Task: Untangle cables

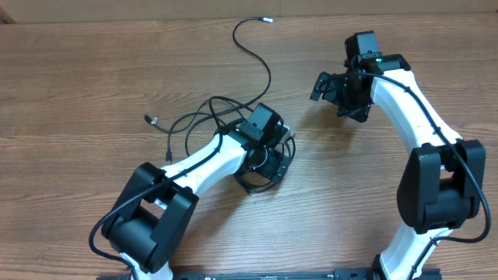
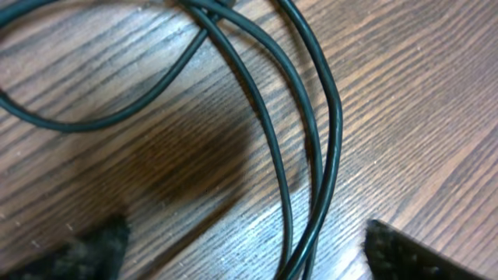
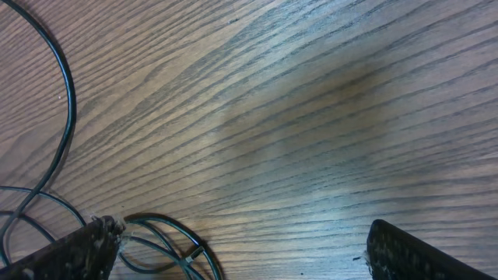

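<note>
Centre of the brown wood-grain worktop (image 1: 70, 85): thin black looped cables (image 1: 210, 117) lie tangled. Your left fingers (image 2: 408, 253) stand spread low, straddling several strands, likely to single one out. Your right fingers (image 3: 424, 253) are spread too, empty, over bare wood beside the loops.

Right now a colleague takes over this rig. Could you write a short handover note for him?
Left gripper: jaws open, low over the cables, strands between them, nothing gripped.
Right gripper: jaws open, empty, over bare table beside the tangle.
Cables: looped together mid-table, one end stretching toward the far edge.
Done: nothing separated yet.
To do: grip and pull the cables apart.
</note>
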Action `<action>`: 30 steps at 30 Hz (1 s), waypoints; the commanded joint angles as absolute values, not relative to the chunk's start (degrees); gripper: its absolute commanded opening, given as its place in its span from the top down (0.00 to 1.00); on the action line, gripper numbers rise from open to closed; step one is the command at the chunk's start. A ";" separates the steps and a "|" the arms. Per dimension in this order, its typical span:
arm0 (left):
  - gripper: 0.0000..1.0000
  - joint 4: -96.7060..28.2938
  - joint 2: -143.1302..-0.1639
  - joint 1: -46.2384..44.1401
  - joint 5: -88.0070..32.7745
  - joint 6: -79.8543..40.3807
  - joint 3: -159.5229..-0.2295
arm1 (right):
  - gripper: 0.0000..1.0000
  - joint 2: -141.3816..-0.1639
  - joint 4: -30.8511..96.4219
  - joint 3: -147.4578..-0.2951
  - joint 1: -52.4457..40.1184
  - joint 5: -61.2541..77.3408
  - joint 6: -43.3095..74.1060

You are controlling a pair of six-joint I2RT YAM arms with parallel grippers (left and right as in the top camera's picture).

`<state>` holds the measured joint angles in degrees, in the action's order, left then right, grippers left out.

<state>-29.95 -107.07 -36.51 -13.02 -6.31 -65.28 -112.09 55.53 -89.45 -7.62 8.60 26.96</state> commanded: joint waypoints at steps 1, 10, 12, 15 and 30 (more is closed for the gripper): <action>0.00 -29.71 -107.59 -36.77 -13.56 -6.20 -64.77 | 0.00 -111.90 55.33 -89.30 -7.75 8.60 26.96; 0.19 -30.30 -107.59 -36.80 -14.90 -6.22 -64.71 | 0.00 -111.90 55.33 -89.32 -7.75 8.60 26.96; 0.15 -30.57 -107.59 -36.80 -14.90 -6.24 -64.45 | 0.00 -111.90 55.33 -89.32 -7.75 8.60 26.96; 0.24 -30.59 -107.59 -36.80 -14.90 -6.26 -64.16 | 0.00 -111.90 55.33 -89.30 -7.75 8.58 26.96; 0.52 -31.00 -107.59 -36.80 -14.85 -8.21 -63.88 | 0.00 -111.90 55.33 -89.30 -7.75 8.60 26.96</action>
